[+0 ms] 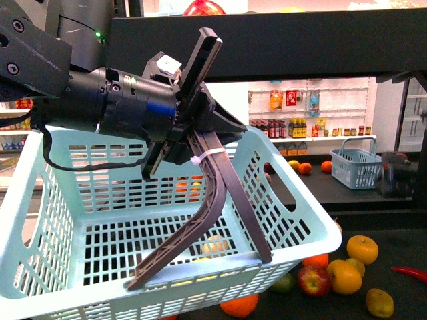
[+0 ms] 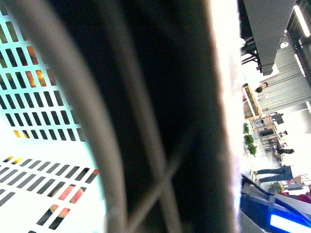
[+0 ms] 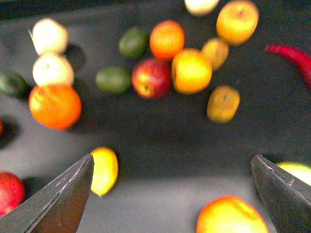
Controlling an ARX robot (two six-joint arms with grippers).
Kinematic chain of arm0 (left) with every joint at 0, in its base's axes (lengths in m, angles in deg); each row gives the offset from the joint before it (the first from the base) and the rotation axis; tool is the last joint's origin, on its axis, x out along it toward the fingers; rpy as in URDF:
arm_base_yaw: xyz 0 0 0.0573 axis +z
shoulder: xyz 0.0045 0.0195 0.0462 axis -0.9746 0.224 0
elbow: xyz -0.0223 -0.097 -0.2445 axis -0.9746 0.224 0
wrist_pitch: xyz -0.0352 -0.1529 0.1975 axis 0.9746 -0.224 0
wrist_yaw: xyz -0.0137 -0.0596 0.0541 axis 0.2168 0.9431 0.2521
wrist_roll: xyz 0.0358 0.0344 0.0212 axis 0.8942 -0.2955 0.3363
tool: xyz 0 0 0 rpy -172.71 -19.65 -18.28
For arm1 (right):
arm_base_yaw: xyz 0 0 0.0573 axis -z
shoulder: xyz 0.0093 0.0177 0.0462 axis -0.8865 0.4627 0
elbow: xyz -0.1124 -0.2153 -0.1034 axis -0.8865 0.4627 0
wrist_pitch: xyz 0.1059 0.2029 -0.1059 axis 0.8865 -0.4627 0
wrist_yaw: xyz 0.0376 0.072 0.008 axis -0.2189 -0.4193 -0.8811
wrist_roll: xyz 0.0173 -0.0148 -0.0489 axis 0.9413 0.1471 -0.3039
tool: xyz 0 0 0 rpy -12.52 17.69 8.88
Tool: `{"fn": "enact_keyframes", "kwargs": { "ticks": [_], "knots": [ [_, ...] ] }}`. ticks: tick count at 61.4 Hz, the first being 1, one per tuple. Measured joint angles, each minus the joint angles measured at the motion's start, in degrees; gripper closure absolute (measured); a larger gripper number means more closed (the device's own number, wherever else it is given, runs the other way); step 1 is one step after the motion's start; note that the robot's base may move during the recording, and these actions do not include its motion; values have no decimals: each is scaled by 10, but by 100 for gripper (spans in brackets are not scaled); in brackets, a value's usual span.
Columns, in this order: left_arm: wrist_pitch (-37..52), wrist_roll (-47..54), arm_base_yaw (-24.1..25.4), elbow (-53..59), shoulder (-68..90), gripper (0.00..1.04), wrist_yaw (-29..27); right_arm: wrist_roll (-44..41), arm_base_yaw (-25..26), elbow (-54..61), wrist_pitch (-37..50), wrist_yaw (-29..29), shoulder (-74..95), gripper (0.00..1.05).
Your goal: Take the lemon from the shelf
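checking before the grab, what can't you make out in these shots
Right wrist view: lemon partly behind a right gripper finger; all fruit blurred.
Front view: basket and left gripper hide much of the shelf.
Left wrist view: blurred dark shape fills it; left gripper opening unreadable.

Mint slotted basket (image 1: 300,253) filling the foreground, smaller blue basket (image 1: 357,168) standing far behind. Red chili (image 3: 291,54) lying off to one side. Orange (image 3: 55,106), red apple (image 3: 150,77), green fruit (image 3: 112,79) and cream fruit (image 3: 52,69) sitting scattered.

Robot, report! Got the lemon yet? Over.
Right pincer open, empty. Lemon on shelf, beside one fingertip, ungrasped. Fingertip covers its left edge. Left pincer at basket, grip unclear.
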Motion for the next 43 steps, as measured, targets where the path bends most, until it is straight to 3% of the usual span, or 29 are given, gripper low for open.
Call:
{"fn": "enact_keyframes", "kwargs": {
  "ticks": [22, 43],
  "knots": [
    [0, 0, 0, 0, 0, 94, -2, -18, -85, -92, 0, 25, 188, 7],
    [0, 0, 0, 0, 0, 94, -1, -37, -130, -270, -73, 62, 328, 7]
  ]
}}
